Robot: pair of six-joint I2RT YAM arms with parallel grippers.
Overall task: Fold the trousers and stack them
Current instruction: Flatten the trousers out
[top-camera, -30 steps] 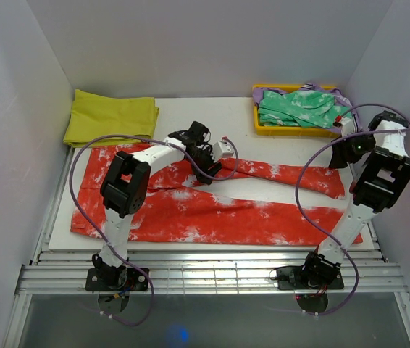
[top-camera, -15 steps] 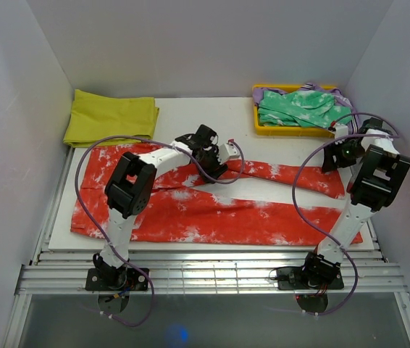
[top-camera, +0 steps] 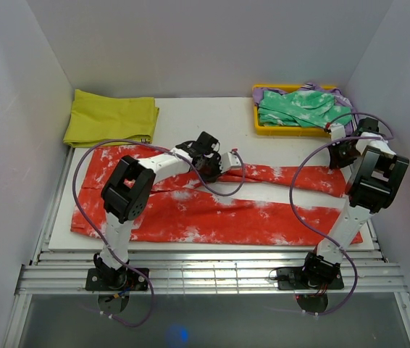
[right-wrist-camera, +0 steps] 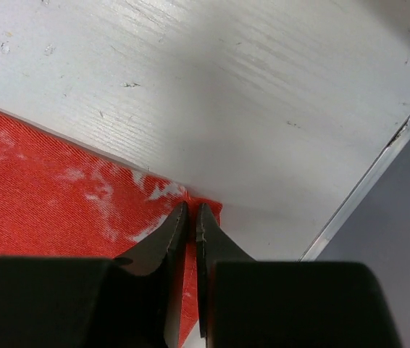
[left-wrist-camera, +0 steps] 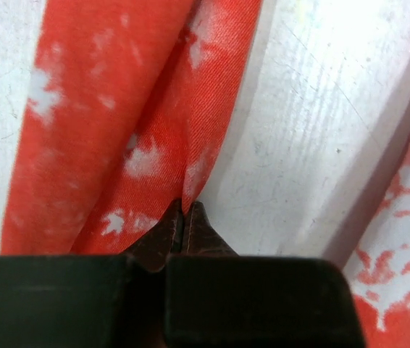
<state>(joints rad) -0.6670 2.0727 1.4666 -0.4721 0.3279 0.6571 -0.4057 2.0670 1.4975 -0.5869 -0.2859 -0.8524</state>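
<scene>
- Both legs of the trousers [top-camera: 190,214] lie spread across the tabletop [top-camera: 205,116], waist at the left and cuffs at the right, with a bare white wedge between the legs.
- One leg, the near one, lies flat for its whole length, and nothing grips it.
- Left arm [top-camera: 125,192] bends over the waist end and reaches toward the middle of the trousers.
- Left gripper [left-wrist-camera: 183,210] sits low on the far leg, about midway along the trousers. Its jaws are clenched on a raised fold at the leg edge that faces the white wedge, with the tips meeting on red cloth.
- Right arm [top-camera: 375,177] stands just past the cuff end of the trousers.
- Right gripper [right-wrist-camera: 190,208] is at the far leg's cuff. Its jaws are closed to a thin slit and pinch the very corner of the cuff, with bare tabletop beyond that corner.
- Yellow cloth [top-camera: 111,116] lies folded just beyond the waist end of the trousers.
- Beyond the cuff end stands a yellow bin [top-camera: 292,131], well apart from the far leg. It holds a green garment [top-camera: 299,107], and a bit of lilac fabric shows at its rim.
</scene>
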